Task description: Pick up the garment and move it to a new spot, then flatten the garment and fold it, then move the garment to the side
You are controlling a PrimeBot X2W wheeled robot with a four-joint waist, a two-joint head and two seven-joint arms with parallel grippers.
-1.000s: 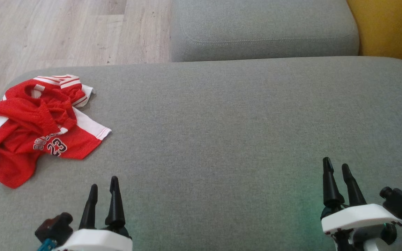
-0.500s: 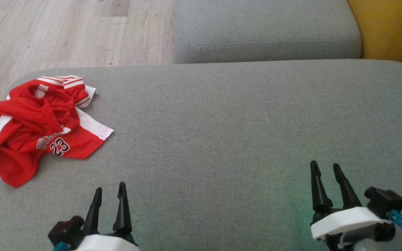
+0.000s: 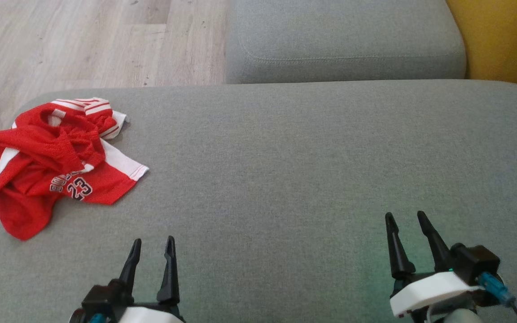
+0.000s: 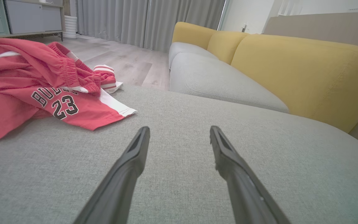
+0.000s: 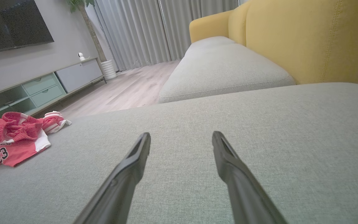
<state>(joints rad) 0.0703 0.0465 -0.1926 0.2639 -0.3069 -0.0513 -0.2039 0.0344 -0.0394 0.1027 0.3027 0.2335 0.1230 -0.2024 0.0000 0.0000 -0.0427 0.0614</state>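
While the left gripper (image 3: 153, 239) and the right gripper (image 3: 405, 214) hang low over a grey seat (image 3: 285, 157), each with its two dark fingers spread apart and nothing between them, the garment (image 3: 56, 166) lies crumpled at the seat's far left corner. It is red mesh with white trim, bunched into loose folds, with the number 23 and part of a dark word showing on the flap nearest the robot. A red-and-white striped band sits at its far end, close to the seat's edge, and a white-edged hem reaches toward the middle of the seat. Neither gripper touches the cloth: the left one is the nearer, with bare fabric between its fingertips and the red hem, while the right one is well apart from it, over the near right part of the seat. The fingertips do not rest on the upholstery but hover above it. Beyond the seat lies a second grey cushion (image 3: 343, 40), and pale wood floor (image 3: 83, 40) runs off to its left. A yellow backrest (image 3: 505, 40) borders the right side. Grey curtains (image 4: 148, 18) hang at the far end of the room, and a low cabinet (image 5: 42, 84) stands under a dark screen (image 5: 11, 21) along the wall opposite the sofa.
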